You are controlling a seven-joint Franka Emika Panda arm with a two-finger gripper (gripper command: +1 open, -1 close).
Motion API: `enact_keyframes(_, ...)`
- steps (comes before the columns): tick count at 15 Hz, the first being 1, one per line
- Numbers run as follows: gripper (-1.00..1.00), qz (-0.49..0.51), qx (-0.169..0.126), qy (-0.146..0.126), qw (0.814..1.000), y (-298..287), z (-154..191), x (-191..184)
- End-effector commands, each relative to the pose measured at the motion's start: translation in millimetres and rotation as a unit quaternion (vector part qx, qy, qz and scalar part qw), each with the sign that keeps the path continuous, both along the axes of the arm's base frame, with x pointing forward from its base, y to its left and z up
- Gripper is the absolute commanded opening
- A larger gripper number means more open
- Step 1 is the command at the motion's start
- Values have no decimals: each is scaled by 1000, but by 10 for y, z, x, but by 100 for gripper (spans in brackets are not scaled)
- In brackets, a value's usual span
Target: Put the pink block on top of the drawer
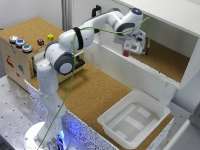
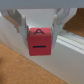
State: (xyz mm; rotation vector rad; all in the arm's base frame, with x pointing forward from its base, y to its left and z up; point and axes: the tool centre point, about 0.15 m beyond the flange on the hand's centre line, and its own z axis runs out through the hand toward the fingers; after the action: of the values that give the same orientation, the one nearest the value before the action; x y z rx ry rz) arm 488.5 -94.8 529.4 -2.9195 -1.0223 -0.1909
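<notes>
Counter: a cork-coloured counter (image 1: 107,95) runs from the upper left toward the lower right of the exterior view, with a speckled pale edge along its lower side.
Background: a large white cabinet (image 1: 165,50) stands open at the upper right of that frame, its floor cork-lined.
Arm: the white Franka arm (image 1: 75,42) rises from its base at the lower left and reaches across to the upper right, into the opening of the white cabinet; a green cable (image 1: 74,75) hangs along it.
Claw: the claw (image 1: 132,49) is clenched on the pink block (image 1: 127,53), with its fingers (image 2: 20,22) pressed against two opposite sides of the cube.
Pink block: held in the air at the front of the cabinet opening, right of centre in the upper part of the exterior view; in the wrist view the pink block (image 2: 40,42) fills the middle of the frame and shows a dark letter A on one face.
Drawer: the drawer (image 1: 22,52) sits at the far left of the exterior view, well apart from the block, with round coloured buttons (image 1: 20,43) on its cork top.
Other cubes: a yellow cube (image 1: 50,36) and a dark maroon cube (image 1: 40,42) lie on the drawer's top, near each other.
Tray: a white tray (image 1: 132,117) rests on the counter at the lower right.
</notes>
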Motion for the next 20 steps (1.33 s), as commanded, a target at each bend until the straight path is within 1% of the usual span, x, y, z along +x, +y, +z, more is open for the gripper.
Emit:
enact_keyframes(1, -100, 144, -29, -82, 986, 806, -168, -731)
enact_keyframes(2, -100, 171, -15, -62, 983, 942, -241, -841)
enact_keyframes(4, -100, 227, 10, -43, 973, 1198, -334, -1091)
enact_keyframes(6, -100, 283, 17, -29, 958, 1522, -390, -1325)
enact_keyframes(8, -100, 309, 20, -8, 951, 1812, -420, -1420)
enact_keyframes(9, -100, 320, 8, -14, 947, 1972, -429, -1441)
enact_keyframes(10, -100, 323, 1, -12, 946, 2147, -444, -1413)
enact_keyframes(11, -100, 326, -4, -7, 945, 2339, -470, -1385)
enact_keyframes(12, -100, 325, -17, -1, 945, 2552, -507, -1348)
enact_keyframes(13, -100, 324, -17, 11, 946, 2759, -532, -1308)
enact_keyframes(15, -100, 325, -34, 10, 945, 3179, -550, -1264)
enact_keyframes(17, -100, 320, -37, 4, 947, 3559, -523, -1195)
enact_keyframes(18, -100, 314, -32, 0, 949, 3726, -485, -1143)
enact_keyframes(20, -100, 300, -28, -27, 953, 4051, -368, -996)
